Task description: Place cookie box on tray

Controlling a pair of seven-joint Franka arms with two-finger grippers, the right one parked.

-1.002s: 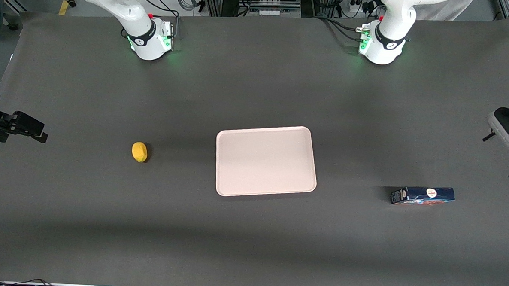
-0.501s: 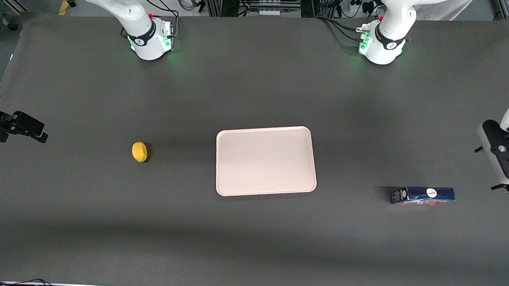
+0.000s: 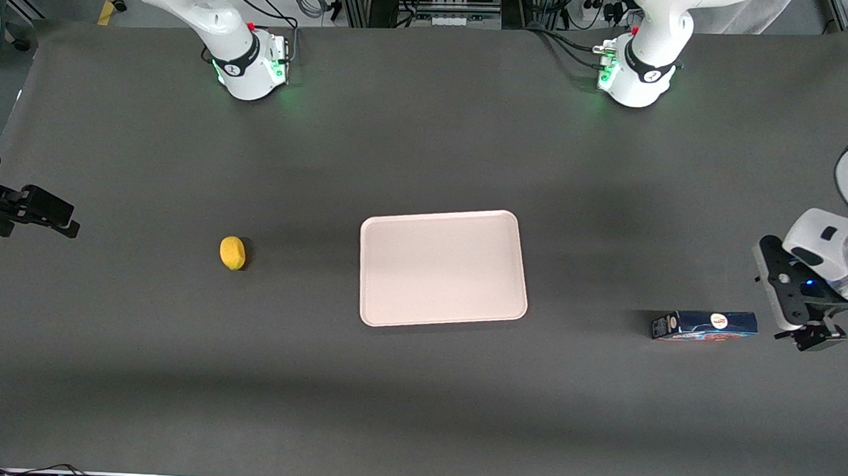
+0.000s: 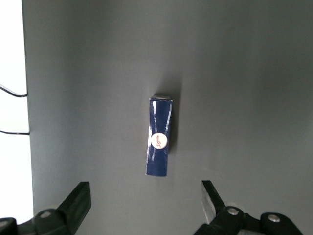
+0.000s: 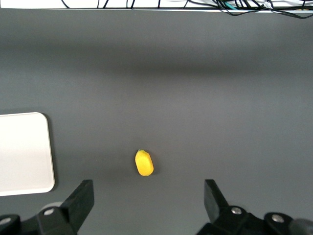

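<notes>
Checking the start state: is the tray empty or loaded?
Empty. The tray shows bare pink surface; the cookie box lies on the table toward the working arm's end, the open end effector beside it, not touching.

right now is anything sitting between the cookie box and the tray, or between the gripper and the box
Nothing visible. The cookie box lies on bare table toward the working arm's end, with only dark mat between it and the tray. The gripper hangs open just beside the box's end, with nothing between them. The yellow lump lies toward the parked arm's end, off the path.
</notes>
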